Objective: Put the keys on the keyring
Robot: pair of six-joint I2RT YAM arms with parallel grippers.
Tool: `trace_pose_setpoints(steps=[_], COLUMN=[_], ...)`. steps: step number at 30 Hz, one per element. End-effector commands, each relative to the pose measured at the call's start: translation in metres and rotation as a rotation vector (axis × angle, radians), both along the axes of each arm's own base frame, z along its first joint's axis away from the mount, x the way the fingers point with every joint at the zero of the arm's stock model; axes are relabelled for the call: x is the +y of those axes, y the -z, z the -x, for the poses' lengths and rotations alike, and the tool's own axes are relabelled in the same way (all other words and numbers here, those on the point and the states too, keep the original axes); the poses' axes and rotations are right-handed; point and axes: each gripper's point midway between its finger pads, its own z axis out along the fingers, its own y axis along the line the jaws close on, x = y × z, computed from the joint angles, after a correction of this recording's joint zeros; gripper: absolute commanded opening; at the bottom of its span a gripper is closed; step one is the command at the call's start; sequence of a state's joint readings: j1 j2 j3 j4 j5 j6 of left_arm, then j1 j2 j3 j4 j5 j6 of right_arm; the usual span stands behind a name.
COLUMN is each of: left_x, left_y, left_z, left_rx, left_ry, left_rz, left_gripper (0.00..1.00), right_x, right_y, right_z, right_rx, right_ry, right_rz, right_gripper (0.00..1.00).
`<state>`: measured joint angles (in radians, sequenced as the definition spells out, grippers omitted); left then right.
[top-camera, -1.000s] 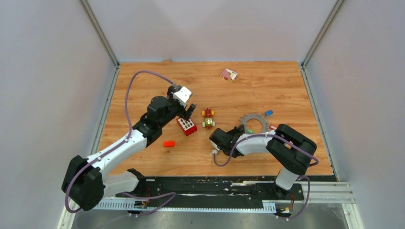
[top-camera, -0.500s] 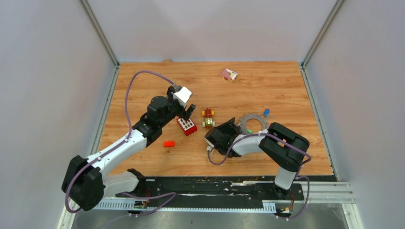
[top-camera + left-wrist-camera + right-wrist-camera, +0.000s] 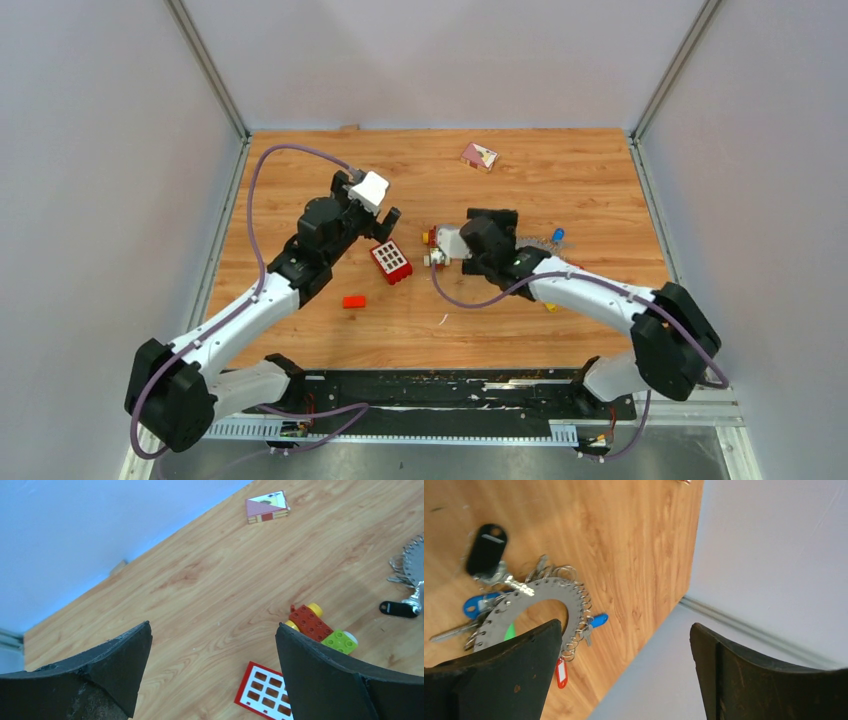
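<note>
Our right end effector (image 3: 624,626) is wide open and holds nothing. In its wrist view the keyring (image 3: 531,591) lies flat on the worktop (image 3: 624,530), in the lower left of the frame, just past the left finger. Keys (image 3: 476,605) sit around its rim. A black key (image 3: 486,547) lies at the upper left, close to the ring. A blue key (image 3: 596,620) sticks out on the ring's right side, and a red key (image 3: 560,672) is below it. In the top view the right arm hides most of the ring.

Our left end effector (image 3: 212,627) is wide open and empty too. At the lower right of its view we see a red window brick (image 3: 260,690) and a toy car (image 3: 320,627), well apart from the ring. A little house block (image 3: 267,506) lies near the top.
</note>
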<state>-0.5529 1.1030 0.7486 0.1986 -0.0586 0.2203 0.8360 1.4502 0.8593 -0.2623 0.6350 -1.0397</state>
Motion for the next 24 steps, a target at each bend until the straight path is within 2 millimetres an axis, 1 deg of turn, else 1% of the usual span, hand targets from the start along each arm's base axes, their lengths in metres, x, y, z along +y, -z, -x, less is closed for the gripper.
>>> trace_pose_setpoints(steps=[1,5,7,9,12,15,18,21,22,23,24], left_x=[0.020,0.033,0.039,0.046,0.054,0.060,0.067,0.067,0.065,0.064,0.063], left_y=[-0.038,-0.037,-0.037,-0.038,-0.036,-0.033,-0.029,-0.027,-0.027,-0.029,-0.031], left_z=[-0.006,-0.007,-0.007,-0.007,-0.005,0.000,0.007,0.013,0.015,0.017,0.018], left_rx=[-0.084,-0.098,-0.098,-0.095,-0.091,-0.103,-0.124,-0.133,-0.137,-0.147,-0.155], left_ry=[-0.075,-0.111,-0.128,-0.146,-0.153,-0.148,-0.159,-0.151,-0.143,-0.135,-0.129], left_rz=[0.010,-0.016,-0.018,-0.015,-0.020,-0.041,-0.022,0.021,0.035,0.045,0.053], left_gripper=[1.00,1.00,1.00,1.00,1.00,1.00,1.00,1.00,1.00,1.00,1.00], right_x=[-0.002,-0.020,-0.032,-0.041,-0.048,-0.057,-0.063,-0.064,-0.065,-0.066,-0.067], right_y=[-0.043,-0.086,-0.102,-0.113,-0.120,-0.123,-0.126,-0.132,-0.139,-0.143,-0.143], right_z=[-0.014,-0.031,-0.035,-0.037,-0.037,-0.036,-0.033,-0.025,-0.020,-0.017,-0.014], right_rx=[0.037,0.030,0.014,0.002,0.013,-0.008,-0.027,-0.035,-0.055,-0.075,-0.090], right_ry=[0.091,0.188,0.240,0.282,0.323,0.378,0.423,0.415,0.395,0.379,0.369], right_rz=[-0.378,-0.667,-0.791,-0.902,-1.050,-1.136,-1.200,-1.233,-1.247,-1.259,-1.270], right_gripper=[1.00,1.00,1.00,1.00,1.00,1.00,1.00,1.00,1.00,1.00,1.00])
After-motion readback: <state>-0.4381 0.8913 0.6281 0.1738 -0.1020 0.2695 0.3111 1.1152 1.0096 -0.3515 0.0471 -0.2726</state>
